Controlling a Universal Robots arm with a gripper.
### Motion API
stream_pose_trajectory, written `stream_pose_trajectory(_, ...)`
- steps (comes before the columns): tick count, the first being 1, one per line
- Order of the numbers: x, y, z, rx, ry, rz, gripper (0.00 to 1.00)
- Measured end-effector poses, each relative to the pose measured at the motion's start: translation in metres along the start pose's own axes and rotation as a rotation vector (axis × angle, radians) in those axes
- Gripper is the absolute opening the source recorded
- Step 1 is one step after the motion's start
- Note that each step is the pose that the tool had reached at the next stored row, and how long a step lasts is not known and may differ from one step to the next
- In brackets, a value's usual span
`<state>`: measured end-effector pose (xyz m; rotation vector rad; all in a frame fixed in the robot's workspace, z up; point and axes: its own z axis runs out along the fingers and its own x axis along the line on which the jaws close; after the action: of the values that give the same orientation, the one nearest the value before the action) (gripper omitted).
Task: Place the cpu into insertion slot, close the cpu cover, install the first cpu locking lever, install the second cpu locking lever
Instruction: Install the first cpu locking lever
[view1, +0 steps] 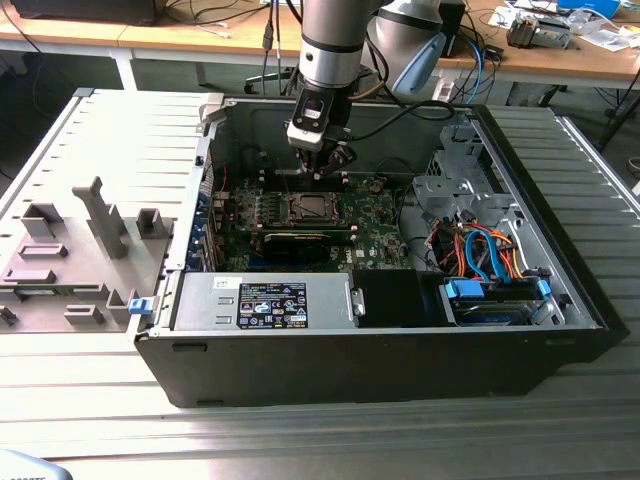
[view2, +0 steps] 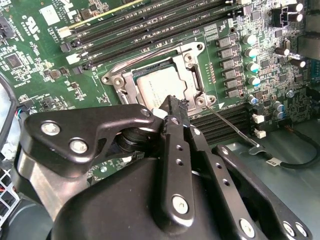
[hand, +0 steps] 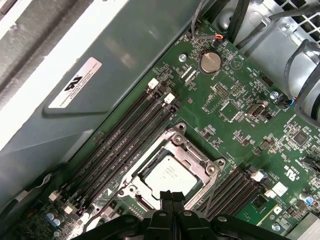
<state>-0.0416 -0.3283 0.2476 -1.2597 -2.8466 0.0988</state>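
- At 12 o'clock of the insertion slot in the exterior view, your arm is pointing its gripper straight down.
- Its fingers are pressing together, empty.
- The cpu is sitting socketed under the cpu cover.

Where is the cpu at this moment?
In both wrist views the cpu lies flat in the insertion slot, framed by the cpu cover, between the black memory slots, just off the gripper tip.
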Motion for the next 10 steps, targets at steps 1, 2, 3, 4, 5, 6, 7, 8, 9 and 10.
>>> stream_pose_trajectory(1, 0.0, 0.0, 0.0, 0.0, 0.0, -0.001, 0.11)
stream_pose_trajectory(2, 0.0, 0.0, 0.0, 0.0, -0.0002, -0.002, 0.11)
stream_pose_trajectory(3, 0.0, 0.0, 0.0, 0.0, -0.0002, -0.003, 0.11)
stream_pose_trajectory(4, 0.0, 0.0, 0.0, 0.0, -0.0003, -0.005, 0.11)
stream_pose_trajectory(5, 0.0, 0.0, 0.0, 0.0, -0.0004, -0.005, 0.11)
stream_pose_trajectory(6, 0.0, 0.0, 0.0, 0.0, -0.0004, -0.006, 0.11)
stream_pose_trajectory(7, 0.0, 0.0, 0.0, 0.0, -0.0005, -0.008, 0.11)
stream_pose_trajectory(8, 0.0, 0.0, 0.0, 0.0, -0.0007, -0.01, 0.11)
stream_pose_trajectory(9, 0.0, 0.0, 0.0, 0.0, -0.0008, -0.011, 0.11)
stream_pose_trajectory(10, 0.0, 0.0, 0.0, 0.0, -0.0008, -0.012, 0.11)
